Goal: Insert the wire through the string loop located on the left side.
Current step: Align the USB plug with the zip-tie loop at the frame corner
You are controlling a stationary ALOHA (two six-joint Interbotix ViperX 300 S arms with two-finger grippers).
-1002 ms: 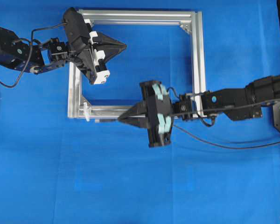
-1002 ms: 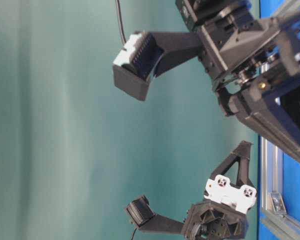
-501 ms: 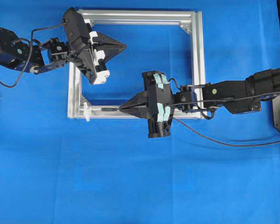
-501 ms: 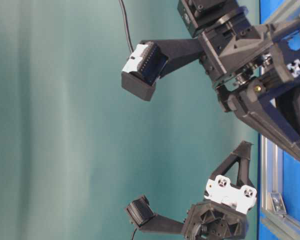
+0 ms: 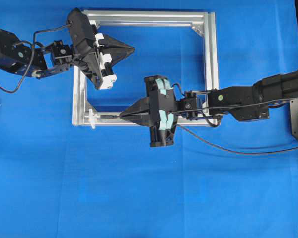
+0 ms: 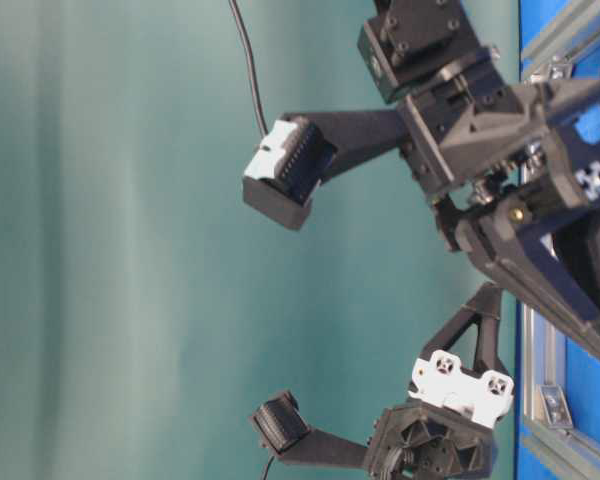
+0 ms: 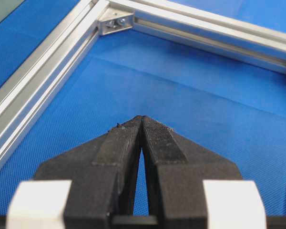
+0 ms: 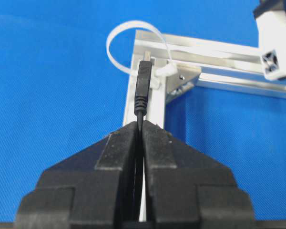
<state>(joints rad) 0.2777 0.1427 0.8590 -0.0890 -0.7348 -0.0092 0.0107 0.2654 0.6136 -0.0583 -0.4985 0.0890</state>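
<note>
The wire [image 8: 144,81] juts from the right gripper [image 8: 140,125], whose jaws are clamped on it, its plug tip just short of the string loop [image 8: 133,40] at the frame's [image 5: 211,59] near-left corner. The left gripper [image 7: 141,119], jaws together and empty, hovers over the frame's far-left part.

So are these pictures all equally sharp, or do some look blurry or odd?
Right wrist view: plug and string loop crisp, near fingers softer. Left wrist view: fingers sharp, frame slightly soft. Overhead view: even light, no glare. Table-level view: turned sideways, backdrop featureless.
</note>
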